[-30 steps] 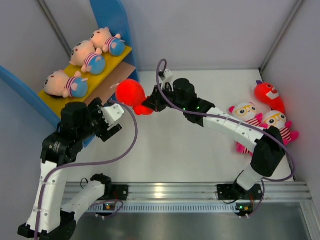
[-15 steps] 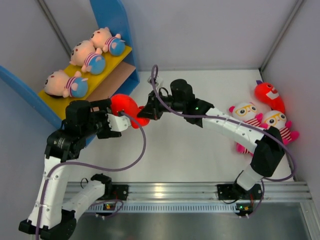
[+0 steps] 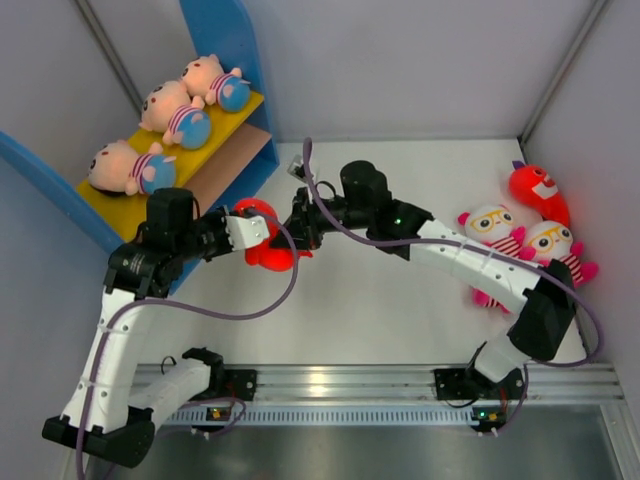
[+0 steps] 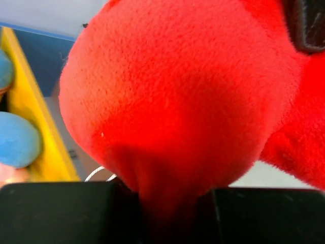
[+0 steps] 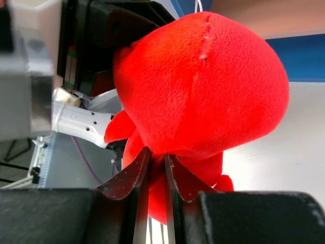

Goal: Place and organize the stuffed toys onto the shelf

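**Top view:** Centre-left of the frame, a red creature (image 3: 265, 245) hangs above the white table (image 3: 380, 290), caught between your left gripper (image 3: 250, 230) and right gripper (image 3: 298, 235). It sits just off the lower end of the shelf (image 3: 235, 40). Three peach dolls (image 3: 175, 110) line the yellow board (image 3: 225, 125) at upper left. Two owls (image 3: 495, 228) and a second red creature (image 3: 535, 190) wait at far right.

**Left wrist view:** The red creature (image 4: 172, 101) fills the frame. At the bottom edge the left gripper (image 4: 170, 203) is closed to a narrow slot, with a fold of red pile squeezed between its fingers (image 4: 61, 213).

**Right wrist view:** The right gripper (image 5: 154, 188) stands nearly closed at lower centre, a thin sliver of the red creature (image 5: 203, 86) nipped between its pads.

Expect the toy to be light, soft and easily squashed. It looks neither fragile nor slippery, but a pinch of loose pile lets the body sag and swing. You would likely carry it more steadily with a deeper bite across a limb or the narrow base of the body.
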### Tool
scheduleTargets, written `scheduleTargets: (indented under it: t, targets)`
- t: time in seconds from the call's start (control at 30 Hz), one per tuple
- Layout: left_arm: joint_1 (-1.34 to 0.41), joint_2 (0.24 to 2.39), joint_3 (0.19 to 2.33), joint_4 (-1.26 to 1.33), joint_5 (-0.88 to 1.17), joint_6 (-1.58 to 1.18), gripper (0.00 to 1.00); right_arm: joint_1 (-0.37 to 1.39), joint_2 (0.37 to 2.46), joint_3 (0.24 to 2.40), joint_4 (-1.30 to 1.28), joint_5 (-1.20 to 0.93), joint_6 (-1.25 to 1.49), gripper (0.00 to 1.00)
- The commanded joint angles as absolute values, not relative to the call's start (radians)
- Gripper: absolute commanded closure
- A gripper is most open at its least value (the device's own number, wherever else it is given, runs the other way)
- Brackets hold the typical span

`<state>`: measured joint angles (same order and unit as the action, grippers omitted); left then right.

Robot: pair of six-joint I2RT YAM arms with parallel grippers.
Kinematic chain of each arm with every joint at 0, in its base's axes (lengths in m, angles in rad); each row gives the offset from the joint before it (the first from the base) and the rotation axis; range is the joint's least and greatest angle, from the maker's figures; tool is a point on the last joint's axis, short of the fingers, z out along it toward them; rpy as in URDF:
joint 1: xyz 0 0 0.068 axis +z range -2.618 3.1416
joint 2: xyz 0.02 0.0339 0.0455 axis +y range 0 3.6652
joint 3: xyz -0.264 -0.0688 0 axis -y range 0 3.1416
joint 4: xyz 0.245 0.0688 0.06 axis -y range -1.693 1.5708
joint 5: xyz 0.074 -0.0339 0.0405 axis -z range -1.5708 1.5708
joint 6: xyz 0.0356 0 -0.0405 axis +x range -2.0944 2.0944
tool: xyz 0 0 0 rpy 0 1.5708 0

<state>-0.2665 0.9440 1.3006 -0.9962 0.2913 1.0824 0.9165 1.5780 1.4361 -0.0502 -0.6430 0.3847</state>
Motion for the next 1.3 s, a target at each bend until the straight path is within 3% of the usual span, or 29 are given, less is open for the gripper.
scheduleTargets:
  t: [0.0,0.13,0.23,0.27,0.3,0.37,0.6,0.9,1.03,1.27]
  targets:
    - [-0.276,0.923,1.257,-0.979,0.408,0.890,1.00,0.934,1.485,1.416,-0.086,-0.623,0.262,0.84]
    - [-0.276,0.894,1.181,-0.979,0.437,0.737,1.00,0.927,1.468,1.381,-0.121,-0.617,0.210,0.77]
    - [-0.276,0.881,1.144,-0.979,0.437,0.634,1.00,0.920,1.476,1.368,-0.149,-0.615,0.172,0.51]
    - [-0.276,0.879,1.140,-0.985,0.425,0.624,1.00,0.919,1.473,1.362,-0.161,-0.609,0.143,0.26]
    - [-0.276,0.879,1.131,-0.994,0.420,0.621,1.00,0.916,1.465,1.362,-0.170,-0.576,0.123,0.13]
    - [-0.276,0.880,1.120,-1.003,0.405,0.609,1.00,0.914,1.448,1.350,-0.189,-0.525,0.053,0.01]
    - [-0.276,0.905,1.083,-1.029,0.385,0.563,1.00,0.931,1.423,1.304,-0.163,-0.540,-0.107,0.01]
    - [-0.276,0.942,1.132,-1.046,0.378,0.549,1.00,0.965,1.477,1.213,-0.055,-0.620,-0.049,0.02]
    - [-0.276,0.982,1.137,-1.048,0.333,0.537,1.00,0.971,1.473,1.177,-0.044,-0.588,-0.017,0.07]
    - [-0.275,1.022,1.146,-1.048,0.313,0.532,1.00,0.986,1.405,1.039,0.040,-0.519,0.029,0.05]
